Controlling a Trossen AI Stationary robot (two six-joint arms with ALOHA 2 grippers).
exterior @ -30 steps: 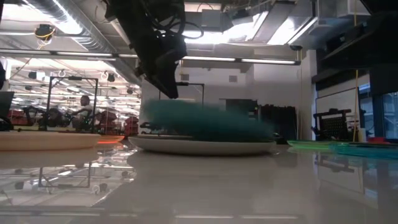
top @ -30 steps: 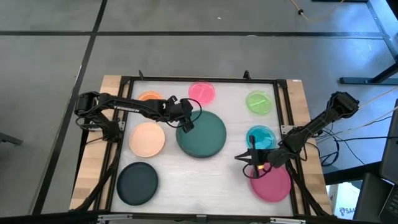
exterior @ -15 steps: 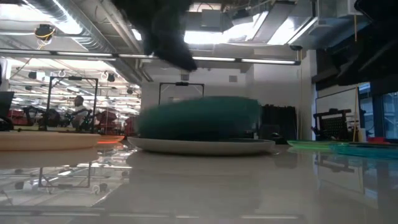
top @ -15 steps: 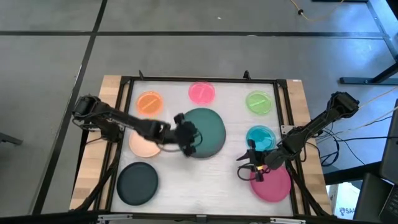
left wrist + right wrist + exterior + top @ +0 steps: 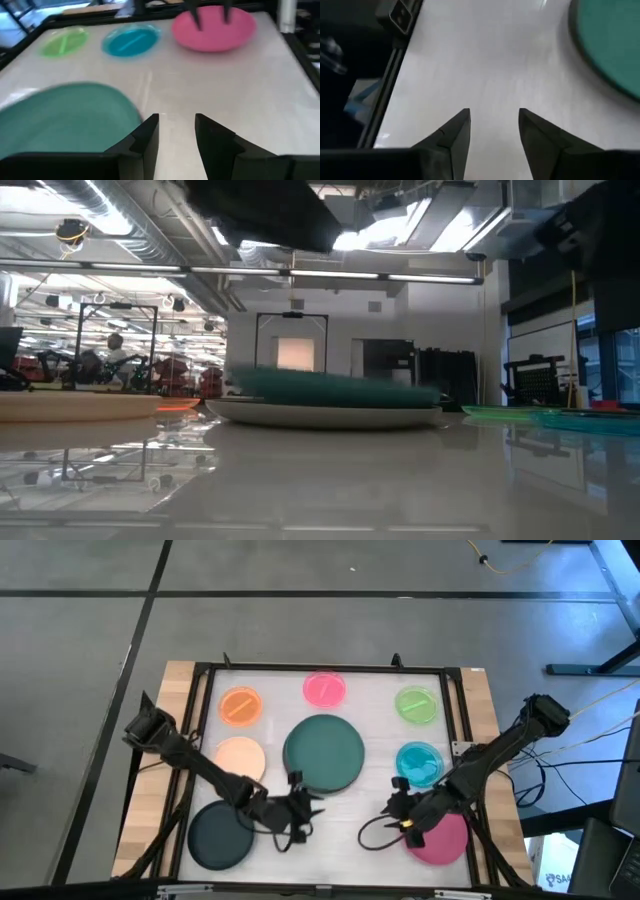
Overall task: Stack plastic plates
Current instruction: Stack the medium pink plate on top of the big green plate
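While dark green plate point(image 5: 323, 752) sits on grey plate point(image 5: 320, 414) mid-table, stack barely begun. Black point(image 5: 221, 834), peach point(image 5: 238, 758), magenta point(image 5: 442, 837), cyan point(image 5: 419, 762), orange point(image 5: 240, 705), pink point(image 5: 324, 689), lt green point(image 5: 416, 704) lie apart. Left gripper point(image 5: 303, 804) and right gripper point(image 5: 393, 802): fingers spread, empty.

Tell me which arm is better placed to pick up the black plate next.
The left, probably. The left gripper hangs open right beside the black plate at the table's front left. The right gripper, also open, is at the magenta plate on the far side, so it would have to cross the table.
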